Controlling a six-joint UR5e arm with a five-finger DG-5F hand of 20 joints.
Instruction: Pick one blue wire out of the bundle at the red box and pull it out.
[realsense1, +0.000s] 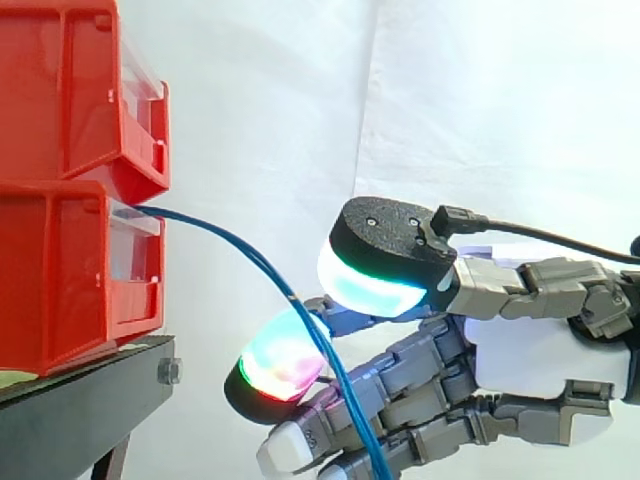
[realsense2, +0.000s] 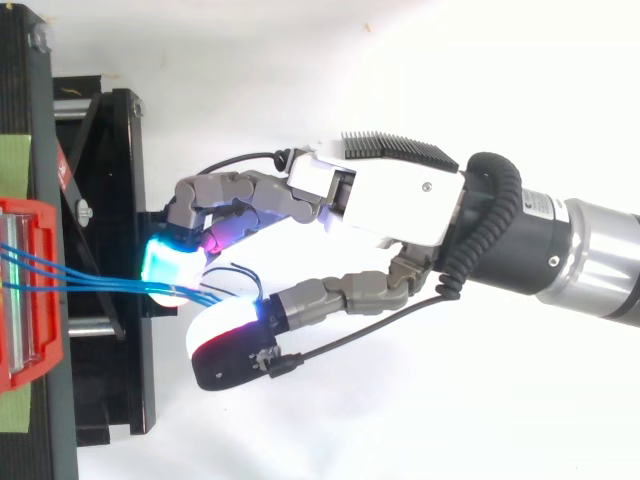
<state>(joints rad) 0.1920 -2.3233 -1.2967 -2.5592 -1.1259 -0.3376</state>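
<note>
A bundle of thin blue wires (realsense1: 230, 240) leaves the front of the lower red bin (realsense1: 60, 280) and curves down to the right. From above, the wires (realsense2: 90, 280) run from the red bin (realsense2: 40, 345) to my fingertips. My hand (realsense1: 530, 350) reaches in from the right with its fingers curled. The wires pass between the black thumb pad (realsense1: 385, 250) and a green-and-red glowing finger pad (realsense1: 275, 365), which stand close together on them. Below the pads the wires hang over the lower fingers. In the top view the hand (realsense2: 380, 200) sits just right of the stand.
A second red bin (realsense1: 60, 90) sits stacked on the lower one. Both rest on a black stand (realsense1: 90, 400) whose frame (realsense2: 110, 200) juts toward the hand. A white curtain hangs behind everything. Open space lies to the right of the bins, around the arm.
</note>
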